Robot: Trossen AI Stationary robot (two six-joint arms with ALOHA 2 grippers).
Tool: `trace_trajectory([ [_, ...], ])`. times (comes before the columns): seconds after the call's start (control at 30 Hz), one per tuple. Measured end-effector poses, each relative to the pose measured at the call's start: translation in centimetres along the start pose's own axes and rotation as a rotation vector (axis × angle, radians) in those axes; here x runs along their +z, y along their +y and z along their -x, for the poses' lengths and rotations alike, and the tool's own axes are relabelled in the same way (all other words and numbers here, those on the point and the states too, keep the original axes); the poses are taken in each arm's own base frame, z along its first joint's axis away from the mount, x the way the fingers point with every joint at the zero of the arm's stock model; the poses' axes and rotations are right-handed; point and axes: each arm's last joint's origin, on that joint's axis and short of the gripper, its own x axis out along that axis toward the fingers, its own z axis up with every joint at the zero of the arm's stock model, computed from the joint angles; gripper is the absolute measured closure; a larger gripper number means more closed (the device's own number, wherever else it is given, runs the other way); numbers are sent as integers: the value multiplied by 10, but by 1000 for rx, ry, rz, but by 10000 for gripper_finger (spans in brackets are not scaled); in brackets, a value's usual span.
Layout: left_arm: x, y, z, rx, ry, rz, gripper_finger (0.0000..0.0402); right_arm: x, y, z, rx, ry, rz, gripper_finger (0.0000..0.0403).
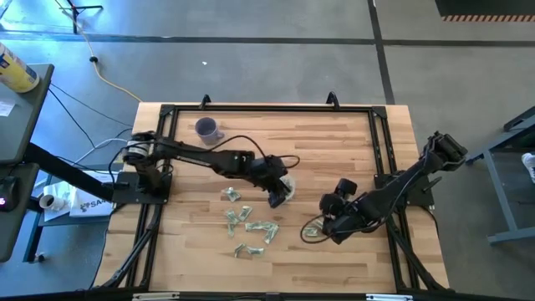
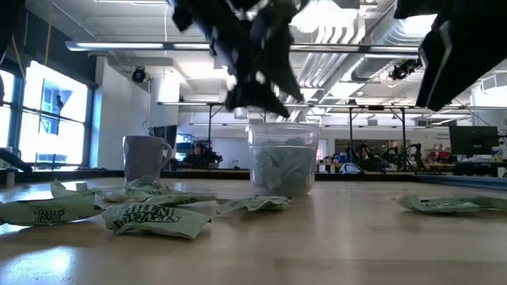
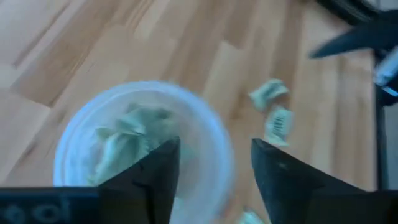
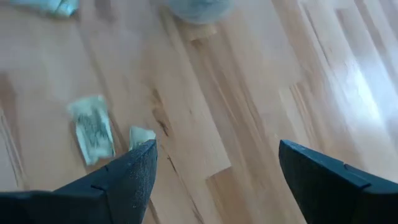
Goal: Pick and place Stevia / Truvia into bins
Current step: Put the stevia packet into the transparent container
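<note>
small round clear plastic cup (image 1: pixel 285 191): mid-worktop, part-filled with pale green-and-white paper sachets. left end effector (image 3: pixel 214 180): directly above cup, fingers apart, empty. right end effector (image 4: pixel 214 180): open, empty, just beside two sachets close together; nearer arm for them.
</note>
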Motion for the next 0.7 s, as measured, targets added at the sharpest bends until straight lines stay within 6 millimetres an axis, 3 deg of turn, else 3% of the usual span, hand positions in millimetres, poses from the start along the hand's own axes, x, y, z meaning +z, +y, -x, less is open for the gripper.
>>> trace_trajectory([
  [0.17, -2, -48, 42, 37, -22, -84, 151, -2, 4, 2, 40, 2, 138, 80],
  [0.33, -21, -82, 82, 155, -49, -119, 169, -5, 10, -14, 135, -15, 70, 80],
  [0.53, -55, -100, 117, 293, -57, -37, 194, -22, 13, -37, 230, 2, -95, 80],
  [0.7, -77, -100, 131, 422, -29, 16, 204, -36, 13, -52, 289, 6, -61, 80],
])
